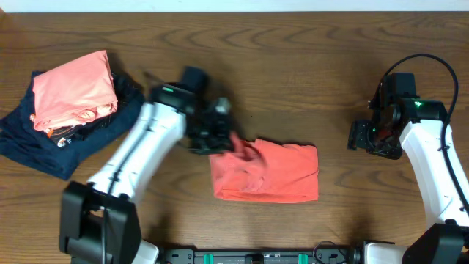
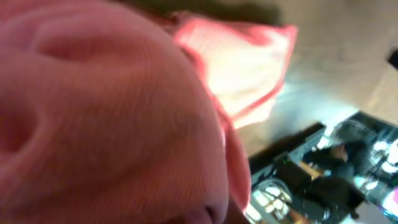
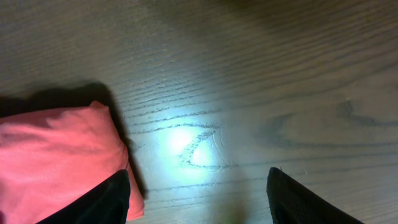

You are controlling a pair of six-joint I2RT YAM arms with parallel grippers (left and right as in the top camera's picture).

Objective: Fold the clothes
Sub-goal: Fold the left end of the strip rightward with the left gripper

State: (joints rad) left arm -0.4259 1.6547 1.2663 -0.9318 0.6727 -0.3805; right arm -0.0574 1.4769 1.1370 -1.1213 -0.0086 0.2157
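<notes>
The orange-red T-shirt [image 1: 267,174] lies folded into a rough rectangle at the table's middle; its print and tag are hidden. My left gripper [image 1: 217,136] is at the shirt's upper left corner, where the cloth is pulled up into it. In the left wrist view the orange-red cloth [image 2: 106,118] fills most of the frame and hides the fingers. My right gripper [image 1: 362,136] is open and empty over bare wood to the right of the shirt. In the right wrist view its fingers [image 3: 199,199] are spread wide, with the shirt's edge [image 3: 56,155] at the left.
A paler salmon-pink folded garment [image 1: 73,92] lies on a dark navy garment [image 1: 40,143] at the far left. The arms' base rail [image 1: 256,257] runs along the front edge. The wooden table [image 1: 308,73] shows between the things.
</notes>
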